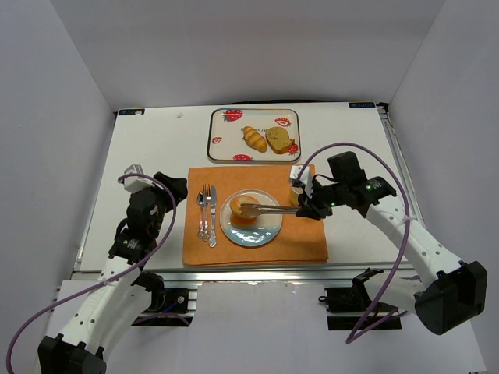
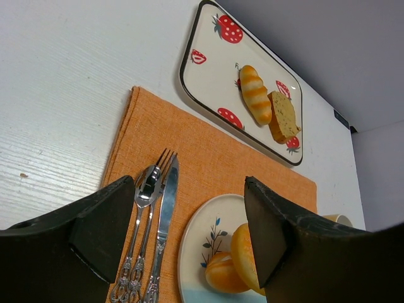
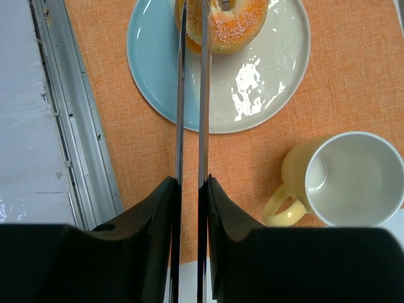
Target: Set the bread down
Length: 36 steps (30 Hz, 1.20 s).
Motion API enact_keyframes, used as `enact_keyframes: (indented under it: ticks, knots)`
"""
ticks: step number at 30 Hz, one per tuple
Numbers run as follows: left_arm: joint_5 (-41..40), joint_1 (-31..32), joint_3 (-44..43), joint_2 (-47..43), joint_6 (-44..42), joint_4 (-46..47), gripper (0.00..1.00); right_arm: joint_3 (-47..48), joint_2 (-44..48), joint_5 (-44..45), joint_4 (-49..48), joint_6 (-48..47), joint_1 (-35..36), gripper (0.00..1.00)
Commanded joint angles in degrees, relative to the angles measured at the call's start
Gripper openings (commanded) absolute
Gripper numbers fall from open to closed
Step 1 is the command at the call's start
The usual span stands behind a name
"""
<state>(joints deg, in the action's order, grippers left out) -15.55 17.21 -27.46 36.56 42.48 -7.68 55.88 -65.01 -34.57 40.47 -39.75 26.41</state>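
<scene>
Since the right gripper (image 3: 191,186) is clamped on the metal tongs (image 3: 192,95), whose tips meet the bagel (image 3: 230,25) resting on the plate (image 3: 278,76), best ease the squeeze slowly and withdraw level, clear of the yellow mug (image 3: 353,180); left gripper (image 2: 186,233) hangs with fingers apart.

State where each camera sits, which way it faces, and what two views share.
Top external: above and behind the arms, looking down on the table; both arms show.
Left wrist: low on the left gripper, facing across the cutlery toward the strawberry tray; its open fingers show.
Right wrist: on the right gripper, looking down the tongs onto the bagel; its fingers clamp them.
Both wrist views share the plate.
</scene>
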Motion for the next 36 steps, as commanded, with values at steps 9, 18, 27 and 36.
enact_keyframes:
  ticks: [9, 18, 27, 36]
  knots:
    - [-0.1, -0.2, 0.7, -2.8, 0.3, -0.9, 0.79, -0.4, 1.7, -0.5, -0.7, -1.3, 0.0, 0.4]
    - [0.2, -0.2, 0.4, -2.1, 0.2, -0.5, 0.79, 1.5, 3.2, -2.5, -0.5, -0.1, 0.0, 0.43]
    - [0.5, -0.2, 0.2, -1.4, 0.1, 0.0, 0.79, 3.2, 3.2, -3.4, -1.3, 1.9, 0.0, 0.44]
    - [0.5, -0.2, 0.2, -1.6, 0.0, -0.2, 0.79, 3.2, 3.4, -2.8, -2.1, 2.3, 0.0, 0.42]
